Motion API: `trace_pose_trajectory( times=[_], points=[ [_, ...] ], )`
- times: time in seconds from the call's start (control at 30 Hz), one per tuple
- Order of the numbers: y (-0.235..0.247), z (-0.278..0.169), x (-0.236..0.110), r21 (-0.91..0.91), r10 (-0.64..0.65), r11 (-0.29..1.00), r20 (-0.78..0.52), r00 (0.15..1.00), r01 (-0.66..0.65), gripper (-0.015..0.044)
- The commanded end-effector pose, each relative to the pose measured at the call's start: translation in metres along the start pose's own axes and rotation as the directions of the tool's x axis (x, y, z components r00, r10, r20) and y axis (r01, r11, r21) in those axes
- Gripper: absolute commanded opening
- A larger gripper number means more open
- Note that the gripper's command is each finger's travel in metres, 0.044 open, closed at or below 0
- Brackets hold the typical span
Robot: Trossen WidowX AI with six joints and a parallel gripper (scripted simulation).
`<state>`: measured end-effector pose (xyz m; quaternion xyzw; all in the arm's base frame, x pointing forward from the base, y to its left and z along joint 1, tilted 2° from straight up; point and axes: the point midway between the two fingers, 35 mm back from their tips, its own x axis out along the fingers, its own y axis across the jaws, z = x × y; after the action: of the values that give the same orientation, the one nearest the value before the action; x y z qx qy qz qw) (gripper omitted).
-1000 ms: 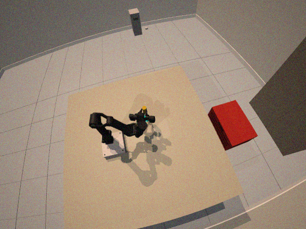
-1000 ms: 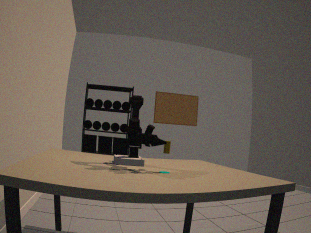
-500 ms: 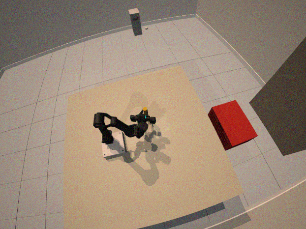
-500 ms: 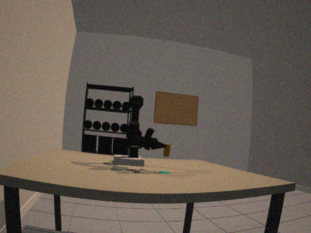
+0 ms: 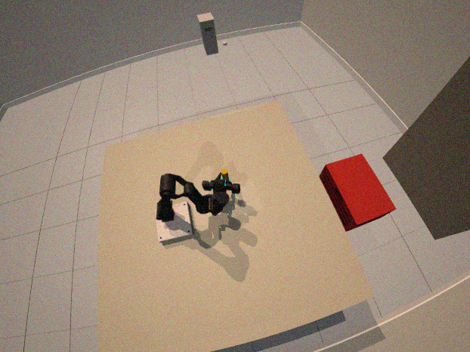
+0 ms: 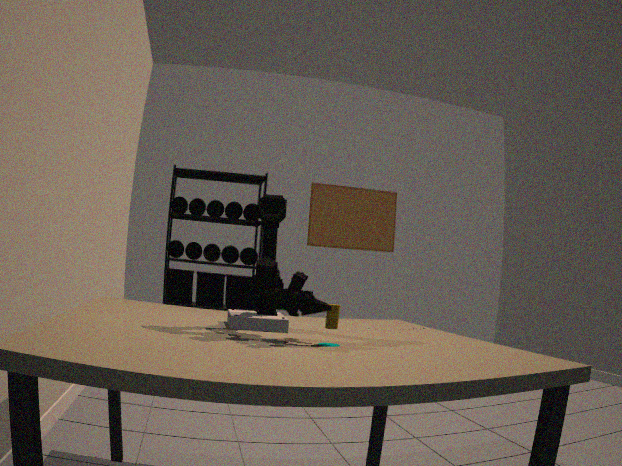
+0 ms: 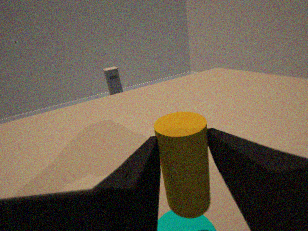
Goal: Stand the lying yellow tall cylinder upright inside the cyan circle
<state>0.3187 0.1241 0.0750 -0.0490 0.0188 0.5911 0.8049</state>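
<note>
Overhead, the tan counter (image 5: pixel 156 289) sits on a grey tiled floor (image 5: pixel 58 132), with a red box (image 5: pixel 357 189) off its right edge and a pale post (image 5: pixel 208 32) near the far wall. The black arm (image 5: pixel 196 201) rises from a white base plate (image 5: pixel 174 232), its gripper (image 5: pixel 224 182) carrying the yellow cylinder (image 5: pixel 224 171).

From the side, a dark shelf rack (image 6: pixel 173 227) and a brown board (image 6: pixel 352 217) line the back wall; the cylinder (image 6: pixel 332 316) hangs upright, with the cyan circle (image 6: pixel 328 344) flat on the counter nearer the camera.

At the wrist, the fingers clamp the cylinder's (image 7: pixel 182 163) sides, its base just over the circle (image 7: pixel 175 223).
</note>
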Motion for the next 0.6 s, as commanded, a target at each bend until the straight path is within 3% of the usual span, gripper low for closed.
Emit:
trace_pose_trajectory(
  times=[0.0,0.57],
  points=[
    [0.004,-0.014,0.0,0.006,0.007,1.0,0.001,1.0,-0.007,0.0105],
    [0.008,-0.047,0.0,0.006,0.0,1.0,-0.001,1.0,0.0,0.0105]
  ],
)
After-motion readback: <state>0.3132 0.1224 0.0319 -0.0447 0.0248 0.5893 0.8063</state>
